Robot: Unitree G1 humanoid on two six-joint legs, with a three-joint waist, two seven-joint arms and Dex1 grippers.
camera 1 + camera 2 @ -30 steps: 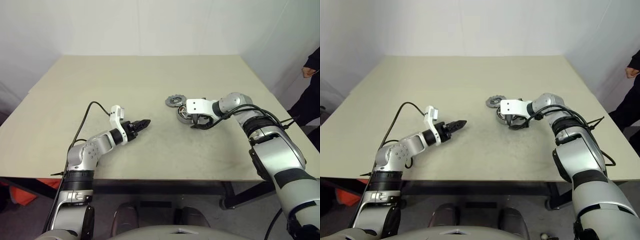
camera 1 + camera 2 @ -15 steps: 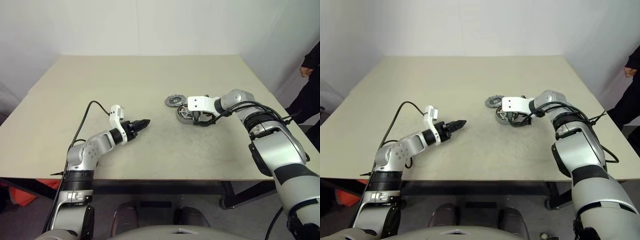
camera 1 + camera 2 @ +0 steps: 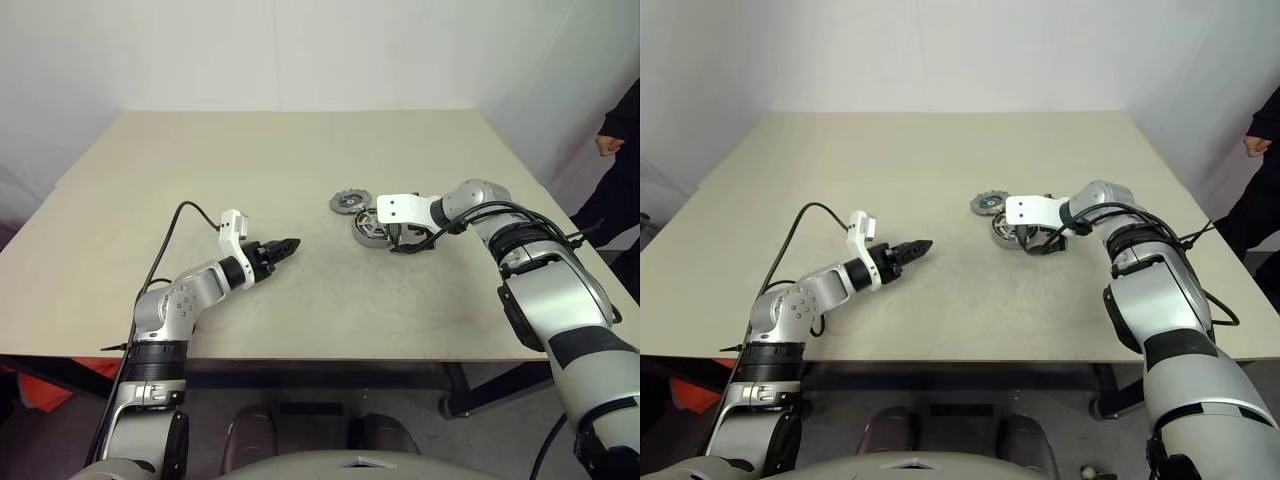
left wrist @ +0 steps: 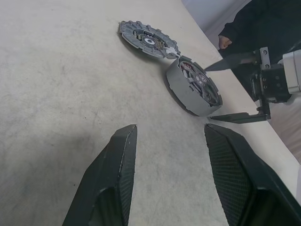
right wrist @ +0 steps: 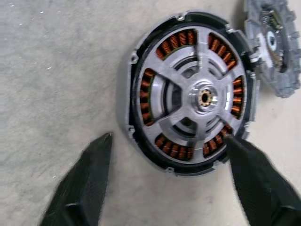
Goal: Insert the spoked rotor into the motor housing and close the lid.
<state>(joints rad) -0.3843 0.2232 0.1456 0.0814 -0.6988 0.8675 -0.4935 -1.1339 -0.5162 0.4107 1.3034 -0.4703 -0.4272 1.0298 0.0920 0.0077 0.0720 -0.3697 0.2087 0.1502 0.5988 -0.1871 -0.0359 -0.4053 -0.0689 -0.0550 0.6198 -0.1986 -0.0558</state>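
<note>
Hovering the right hand (image 5: 167,138) over the motor housing (image 5: 128,96), fingers spread wide on either side, gripping nothing. Reading the spoked rotor (image 5: 204,98) as already seated inside the copper ring. Going next for what looks like the lid (image 4: 146,40), just beside the housing on the surface (image 3: 300,150): taking it by the rim, lowering it flat. Catching the windings from the right wrist; catching the housing's side wall from the left, with the left hand (image 4: 170,129) half spread and empty
</note>
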